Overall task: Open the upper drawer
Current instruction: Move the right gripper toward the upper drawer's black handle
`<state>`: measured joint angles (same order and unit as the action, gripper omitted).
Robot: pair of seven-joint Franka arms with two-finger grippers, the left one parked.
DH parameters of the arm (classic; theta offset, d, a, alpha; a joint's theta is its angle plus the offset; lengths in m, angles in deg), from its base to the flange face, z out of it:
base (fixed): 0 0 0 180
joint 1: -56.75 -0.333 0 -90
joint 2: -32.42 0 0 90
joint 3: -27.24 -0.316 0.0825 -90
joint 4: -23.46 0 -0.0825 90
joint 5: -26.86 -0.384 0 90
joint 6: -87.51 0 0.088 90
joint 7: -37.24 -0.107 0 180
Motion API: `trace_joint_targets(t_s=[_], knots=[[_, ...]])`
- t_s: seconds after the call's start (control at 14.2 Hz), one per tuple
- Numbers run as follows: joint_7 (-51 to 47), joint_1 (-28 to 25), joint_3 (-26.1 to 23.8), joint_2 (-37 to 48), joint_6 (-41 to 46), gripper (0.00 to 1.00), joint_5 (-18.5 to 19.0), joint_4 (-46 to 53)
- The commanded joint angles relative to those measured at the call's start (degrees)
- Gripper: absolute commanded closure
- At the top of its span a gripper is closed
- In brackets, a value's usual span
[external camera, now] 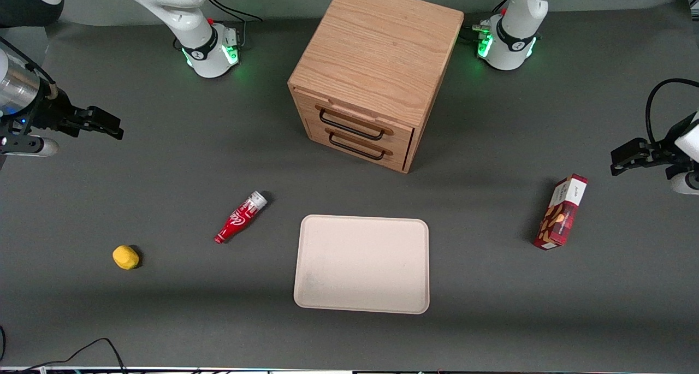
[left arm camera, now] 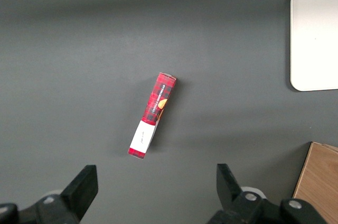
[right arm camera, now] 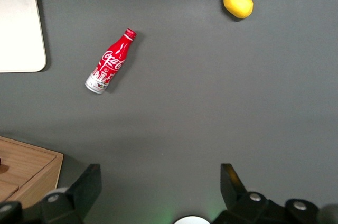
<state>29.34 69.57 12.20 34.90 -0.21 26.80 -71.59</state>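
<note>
The oak cabinet [external camera: 377,63] stands at the table's middle, far from the front camera. Its upper drawer [external camera: 355,124] is shut, with its black wire handle [external camera: 349,125] just above the lower drawer's handle [external camera: 357,147]. My gripper [external camera: 101,124] is open and empty, high over the working arm's end of the table, well away from the cabinet. In the right wrist view my gripper [right arm camera: 161,182] hangs over bare table, with a corner of the cabinet [right arm camera: 26,174] beside one finger.
A red cola bottle [external camera: 240,217] and a yellow lemon [external camera: 125,257] lie nearer the front camera than my gripper. A beige tray [external camera: 361,263] lies in front of the cabinet. A red snack box [external camera: 561,212] stands toward the parked arm's end.
</note>
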Motion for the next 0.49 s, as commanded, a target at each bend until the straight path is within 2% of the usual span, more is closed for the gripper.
trace_joint_targets(t_s=[0.0, 0.42], knots=[[-1.2, -0.6, 0.4, 0.4, 0.7, 0.0, 0.6, 0.2], [-0.4, -0.8, -0.5, -1.3, 0.1, 0.0, -0.2, 2.8]])
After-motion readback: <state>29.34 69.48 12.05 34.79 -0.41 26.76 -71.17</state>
